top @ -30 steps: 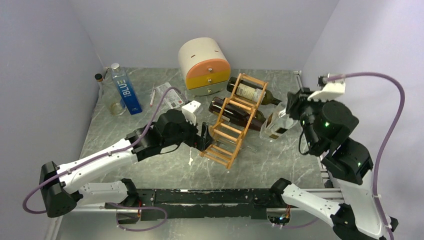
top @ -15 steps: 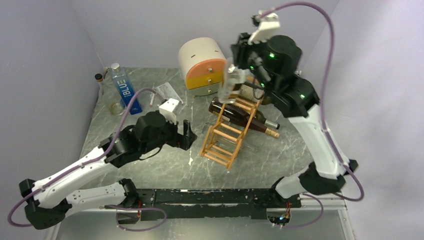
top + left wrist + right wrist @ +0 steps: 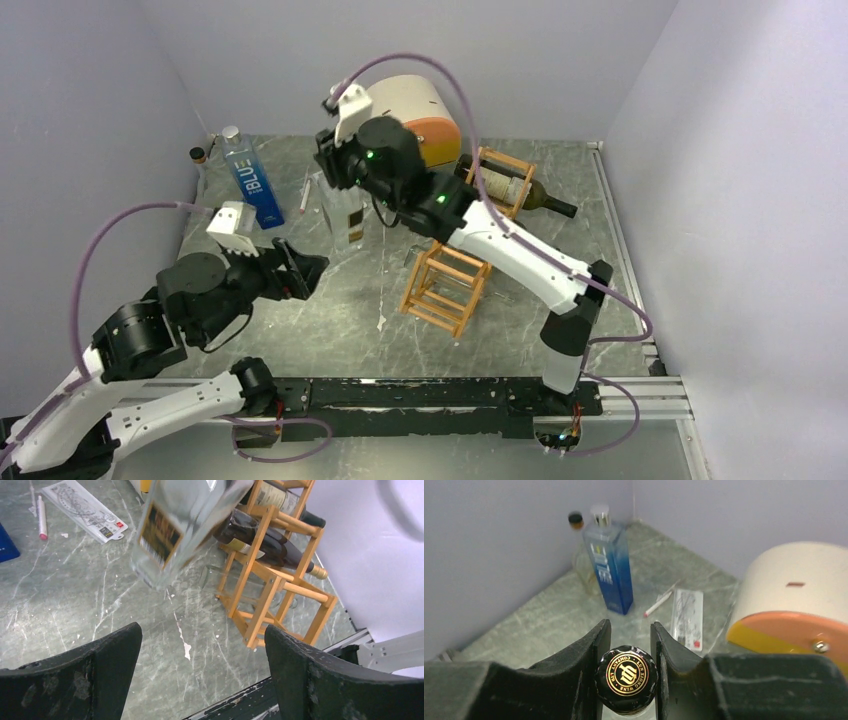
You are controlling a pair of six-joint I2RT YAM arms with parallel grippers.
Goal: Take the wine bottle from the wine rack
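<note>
My right gripper point(image 3: 347, 185) is shut on the black cap point(image 3: 626, 677) of a clear glass wine bottle point(image 3: 347, 218). The bottle hangs below it, left of the wine rack point(image 3: 447, 288) and apart from it. In the left wrist view the bottle point(image 3: 175, 525) is tilted, with its base a little above the table. The tan wooden rack point(image 3: 272, 582) still holds three dark bottles point(image 3: 262, 542). My left gripper point(image 3: 300, 270) is open and empty, well above the table, near and left of the rack.
A blue bottle point(image 3: 250, 180) and a small clear bottle point(image 3: 203, 165) stand at the back left. A pen point(image 3: 304, 195) and a flat packet point(image 3: 688, 615) lie near them. A round cream-and-orange drawer box point(image 3: 425, 110) stands at the back, behind the right arm.
My right arm has swung the clear bottle from right of the rack, up over it, to its left. My left arm has pulled back from the rack toward the left.
</note>
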